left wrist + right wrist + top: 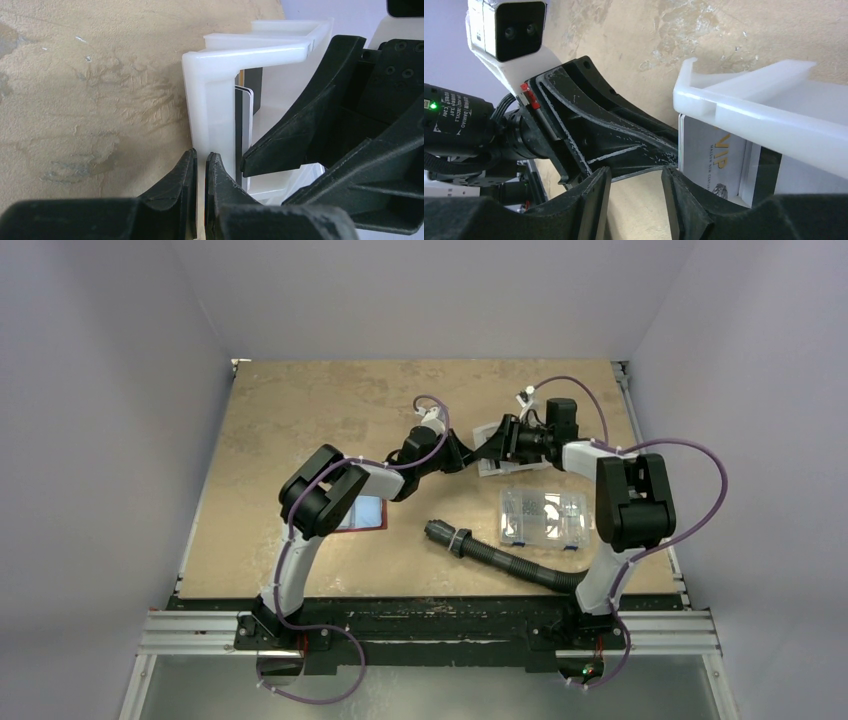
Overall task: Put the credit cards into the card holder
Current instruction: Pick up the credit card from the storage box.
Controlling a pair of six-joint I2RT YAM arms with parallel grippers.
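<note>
Cards [246, 117] are stood upright in a white tray [210, 100] on the worktop [300, 420]. Its wall seems pinched by the nearly closed left tool [201, 156], probably for steadying. The right tool [636, 175] is held open and empty beside the cards; the red holder [368, 528] lies well apart
</note>
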